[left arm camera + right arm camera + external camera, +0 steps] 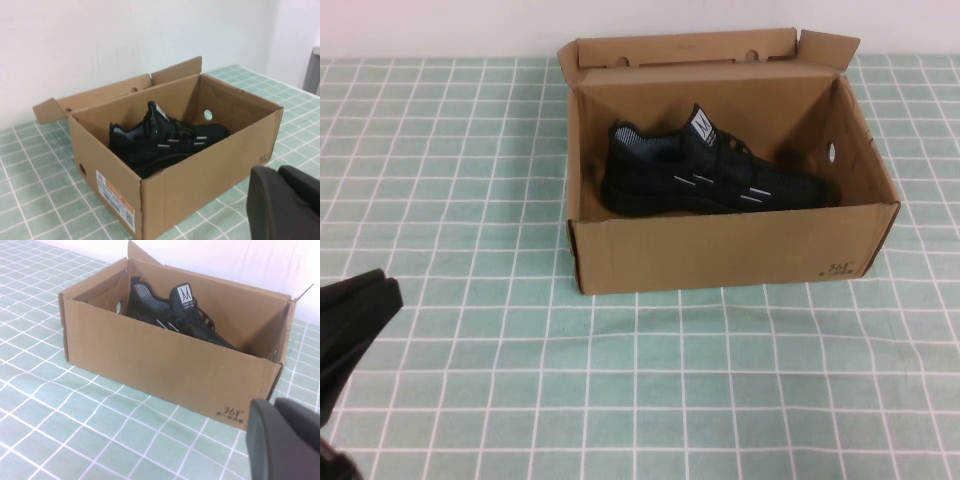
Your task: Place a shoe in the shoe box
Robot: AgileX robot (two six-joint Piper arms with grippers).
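The shoe [705,175] lies inside the shoe box [730,255], sole down, lid flap open behind. Looks done to me; best now is keeping both arms clear of the cardboard. Left claw [355,320] sits shut and empty at the counter's [620,400] near-left; right claw [287,440] likewise shut, holding nothing, well away from the box.

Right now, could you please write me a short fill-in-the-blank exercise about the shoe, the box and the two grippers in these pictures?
1. The black shoe lies ____ the brown shoe box.
2. The lid of the box stands ____.
3. The left gripper is away from the box, and its jaws are ____.
4. The right gripper holds ____ and is shut too.

Missing words: inside; open; shut; nothing
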